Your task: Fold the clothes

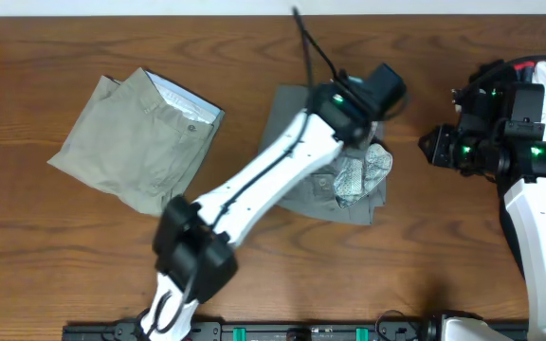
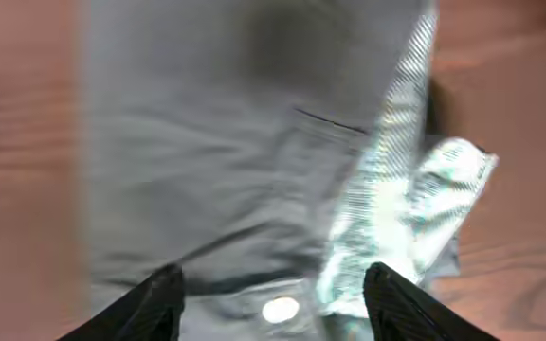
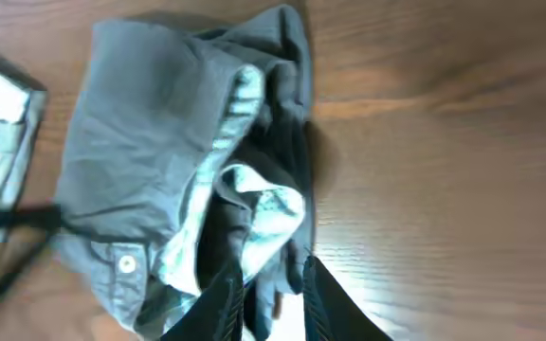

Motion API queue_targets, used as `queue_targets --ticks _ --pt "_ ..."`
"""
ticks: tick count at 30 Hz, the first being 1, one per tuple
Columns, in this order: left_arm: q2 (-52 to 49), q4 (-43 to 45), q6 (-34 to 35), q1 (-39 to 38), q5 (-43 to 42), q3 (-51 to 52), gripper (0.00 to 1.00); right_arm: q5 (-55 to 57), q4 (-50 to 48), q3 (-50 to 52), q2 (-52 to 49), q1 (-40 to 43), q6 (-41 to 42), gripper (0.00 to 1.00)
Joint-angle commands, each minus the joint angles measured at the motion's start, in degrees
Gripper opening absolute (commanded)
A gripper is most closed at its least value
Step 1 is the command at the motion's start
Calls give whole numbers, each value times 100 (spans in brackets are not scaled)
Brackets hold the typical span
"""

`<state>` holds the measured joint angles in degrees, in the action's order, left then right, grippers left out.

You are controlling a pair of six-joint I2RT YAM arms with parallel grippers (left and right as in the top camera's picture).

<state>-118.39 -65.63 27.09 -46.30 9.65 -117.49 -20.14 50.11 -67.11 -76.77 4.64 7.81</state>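
Note:
Mid-grey shorts (image 1: 303,194) lie bunched at the table's centre, with the pale patterned lining (image 1: 358,175) turned out on their right side. My left gripper (image 2: 275,289) hovers open over them; its fingers (image 2: 164,298) straddle the waistband button (image 2: 281,309) without touching the cloth. My right gripper (image 1: 432,144) sits to the right of the shorts, apart from them. In its wrist view the jaws (image 3: 273,294) stand a narrow gap apart with nothing held, and the grey shorts (image 3: 150,123) lie beyond them. Khaki-beige shorts (image 1: 140,142) lie folded at the left.
The left arm (image 1: 273,175) crosses the table diagonally from its base (image 1: 192,251) near the front edge and covers part of the grey shorts. A cable (image 1: 313,47) runs back from its wrist. The right arm's white body (image 1: 538,227) stands along the right edge.

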Motion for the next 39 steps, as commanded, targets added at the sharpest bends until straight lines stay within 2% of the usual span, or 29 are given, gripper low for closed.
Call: queue_targets --ticks 1,4,8,10,12,16,24,28,30,32,33,36,39 --pt "595 -310 -203 490 479 -127 62 -748 -17 -33 0 -240 -535 22" --pt "588 -765 -208 975 232 -107 62 -774 -15 -28 -133 -619 -535 28" --pt "437 -885 -850 1532 -1119 254 56 -774 -133 -22 -629 -1281 -535 32" --pt "363 -737 -1167 1700 -1766 592 54 -774 -284 -22 -994 -1558 -533 26" --pt "302 -527 -1429 1801 -2260 1016 54 -680 -466 -22 -1397 -1729 -466 14" --pt "286 92 -1956 1818 -3237 2055 54 -94 -638 -22 -2201 -1711 72 12" --pt "284 1272 -2065 1764 -3364 4002 54 1158 -525 -22 -3307 -1342 203 13" --pt "284 1438 -2063 1768 -3342 4520 52 1788 -9 -31 -3311 -1016 286 12" --pt "284 1432 -2065 1768 -3296 4605 48 1764 118 -33 -3195 -822 284 12" --pt "299 1405 -2035 1768 -3300 4588 39 1408 160 -33 -2970 -623 254 12" --pt "328 1381 -1991 1768 -3300 4566 38 962 149 -33 -2824 -533 52 12" --pt "535 1097 -1888 1768 -3307 4356 38 -658 44 -33 -2328 -367 -767 15" --pt "896 852 -1888 1768 -3305 4094 38 -1744 -142 -33 -1878 -374 -992 16"
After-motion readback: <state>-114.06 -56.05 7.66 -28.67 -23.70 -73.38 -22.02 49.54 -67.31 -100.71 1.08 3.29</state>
